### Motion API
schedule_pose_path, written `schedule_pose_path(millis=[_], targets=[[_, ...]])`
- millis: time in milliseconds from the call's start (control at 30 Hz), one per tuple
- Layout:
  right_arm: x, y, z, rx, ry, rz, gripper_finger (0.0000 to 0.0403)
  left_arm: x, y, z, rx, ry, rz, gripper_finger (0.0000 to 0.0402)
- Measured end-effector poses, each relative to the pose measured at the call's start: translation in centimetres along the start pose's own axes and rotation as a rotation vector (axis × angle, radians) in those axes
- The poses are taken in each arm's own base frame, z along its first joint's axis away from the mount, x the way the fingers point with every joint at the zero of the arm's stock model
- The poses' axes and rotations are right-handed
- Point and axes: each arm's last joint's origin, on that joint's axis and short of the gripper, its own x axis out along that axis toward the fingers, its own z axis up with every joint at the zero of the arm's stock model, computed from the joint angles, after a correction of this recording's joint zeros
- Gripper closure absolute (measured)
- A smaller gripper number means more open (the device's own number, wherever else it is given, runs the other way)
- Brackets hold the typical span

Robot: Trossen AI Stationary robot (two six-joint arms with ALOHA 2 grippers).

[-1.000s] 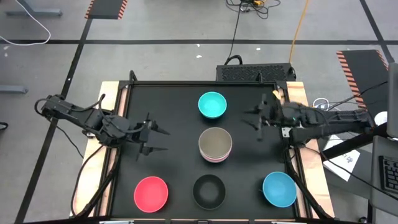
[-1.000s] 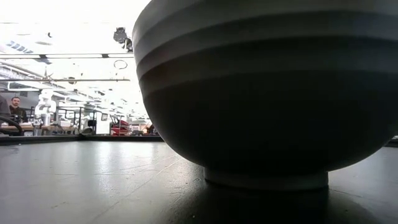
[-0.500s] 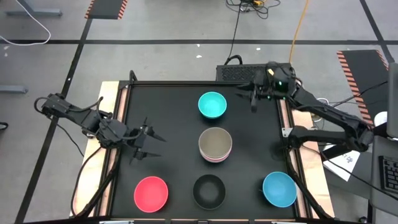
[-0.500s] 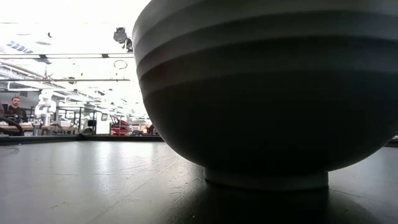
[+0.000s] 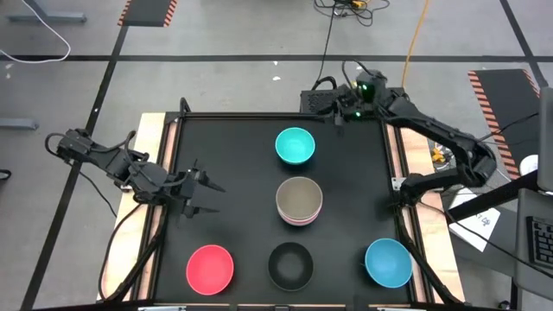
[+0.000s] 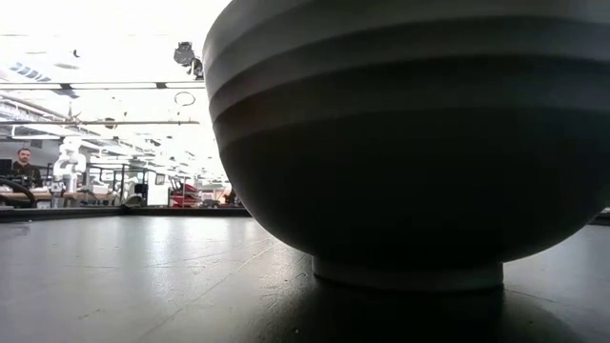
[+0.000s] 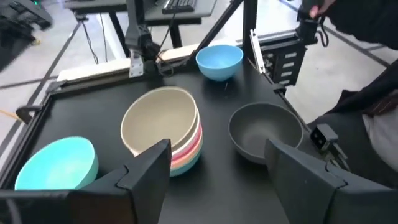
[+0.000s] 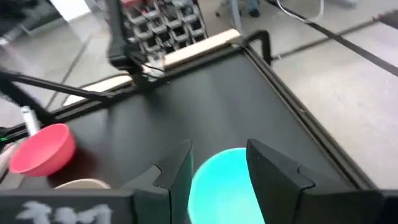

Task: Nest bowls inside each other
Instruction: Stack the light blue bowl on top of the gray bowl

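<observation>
A stack of nested bowls (image 5: 299, 200) stands mid-table with an olive-grey bowl on top (image 7: 163, 123); white, pink and salmon rims show under it. Single bowls rest on their bases: turquoise (image 5: 295, 145), pink-red (image 5: 210, 267), black (image 5: 289, 265) and blue (image 5: 388, 263). My left gripper (image 5: 203, 194) is open over the table's left part, pointing at the stack (image 7: 217, 171). My right gripper (image 5: 333, 112) is open at the far edge, just right of the turquoise bowl, which shows beyond its fingers (image 8: 224, 180).
The black bowl (image 6: 400, 143) fills the low view. A raised frame (image 5: 393, 164) runs around the black table top. A dark box (image 5: 354, 100) lies beyond the far edge, under the right arm. Bare table lies between the left gripper and the stack. A person sits in the room behind (image 6: 23, 164).
My right gripper has swung from the table's right middle toward the far edge and somewhat leftward, ending beside the turquoise bowl's far right. My left gripper has drawn back a little toward the left edge. No bowl has moved.
</observation>
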Motion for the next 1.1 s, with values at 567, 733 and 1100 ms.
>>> schedule_pose_path(millis=[567,733,1100], targets=[[3.1,-1.5,2.1,-0.027,0.419,-0.131,0.0259,-1.3,0.4,-0.8,-0.108,0.046,0.055,0.0144],[4.6,-2.4,1.9,-0.019,0.491,-0.119,0.0259,-2.2,0.5,-1.1,-0.133,0.060,0.054,0.0144],[8.8,-5.8,0.9,0.044,0.581,-0.051,0.0259,-2.4,0.5,-1.3,-0.117,0.065,0.079,0.0144]])
